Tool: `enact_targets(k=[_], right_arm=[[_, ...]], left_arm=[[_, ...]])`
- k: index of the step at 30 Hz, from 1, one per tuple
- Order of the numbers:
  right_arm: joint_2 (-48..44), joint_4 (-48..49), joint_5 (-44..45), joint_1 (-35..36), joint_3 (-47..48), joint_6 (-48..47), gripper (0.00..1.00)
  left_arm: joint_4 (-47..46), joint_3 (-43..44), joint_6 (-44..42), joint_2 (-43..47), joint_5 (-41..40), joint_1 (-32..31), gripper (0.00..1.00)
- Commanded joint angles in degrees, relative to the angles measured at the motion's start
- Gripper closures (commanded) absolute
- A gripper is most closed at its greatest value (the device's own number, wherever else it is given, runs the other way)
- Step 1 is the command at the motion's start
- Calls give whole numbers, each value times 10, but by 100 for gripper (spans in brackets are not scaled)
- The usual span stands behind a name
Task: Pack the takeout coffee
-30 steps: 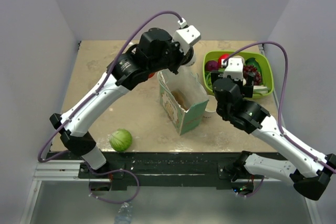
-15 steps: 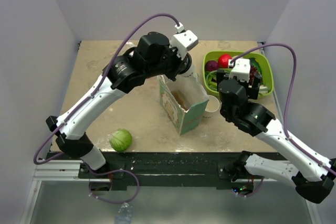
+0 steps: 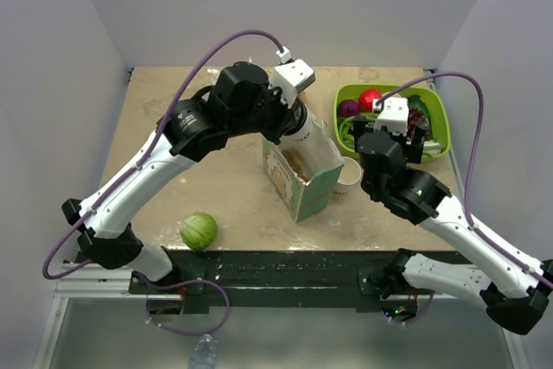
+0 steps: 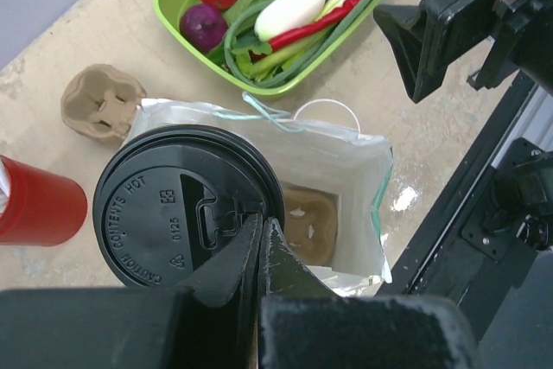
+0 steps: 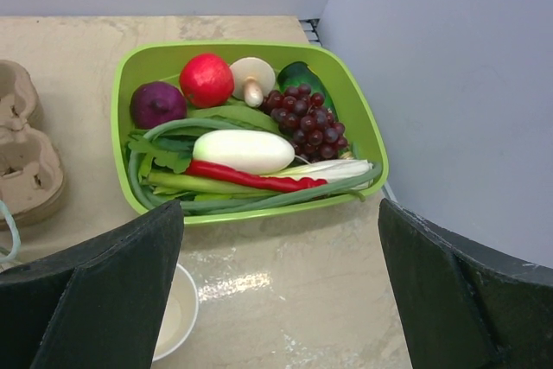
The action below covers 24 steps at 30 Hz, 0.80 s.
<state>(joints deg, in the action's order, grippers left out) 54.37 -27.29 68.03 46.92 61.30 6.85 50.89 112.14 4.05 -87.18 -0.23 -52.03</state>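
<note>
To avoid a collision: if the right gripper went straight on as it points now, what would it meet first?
Probably the green tray at its near rim, or the table just before it; depth unclear.

In the left wrist view, I see only the black lid of the takeout coffee point(image 4: 168, 209); its body is hidden below. The red cup point(image 4: 39, 200) is cut by the left edge. In the right wrist view, the left finger point(image 5: 95, 300) at the lower left covers half of the lidless cup point(image 5: 180, 313).
</note>
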Motion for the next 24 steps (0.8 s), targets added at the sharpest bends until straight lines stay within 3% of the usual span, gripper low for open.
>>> enact_targets(k=[1, 16, 24], right_arm=[[1, 20, -1, 1, -6, 11, 4], [23, -7, 42, -4, -4, 39, 2], [0, -29, -1, -66, 3, 103, 2]], left_arm=[[-1, -6, 12, 0, 30, -5, 100], [38, 19, 20, -104, 44, -26, 100], [20, -10, 62, -137, 45, -28, 100]])
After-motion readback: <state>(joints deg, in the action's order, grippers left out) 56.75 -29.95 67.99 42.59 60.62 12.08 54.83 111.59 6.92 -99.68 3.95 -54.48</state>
